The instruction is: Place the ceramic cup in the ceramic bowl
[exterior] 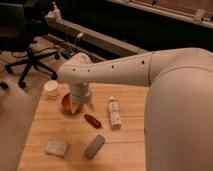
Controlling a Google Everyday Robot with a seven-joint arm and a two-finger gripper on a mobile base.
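The ceramic cup [50,88], small, white and short, stands at the table's far left corner. The ceramic bowl [68,103], glossy red-orange, sits just right of the cup and is partly hidden behind my arm. My gripper [80,103] hangs from the wrist directly over the bowl's right side, pointing down at the table. The cup is apart from the gripper, to its left.
A small dark-red oblong object [92,120] lies in front of the bowl. A long white tube [114,112] lies to its right. A pale sponge-like block [56,147] and a grey block [94,146] lie near the front edge of the wooden table [125,150]. An office chair [25,55] stands behind left.
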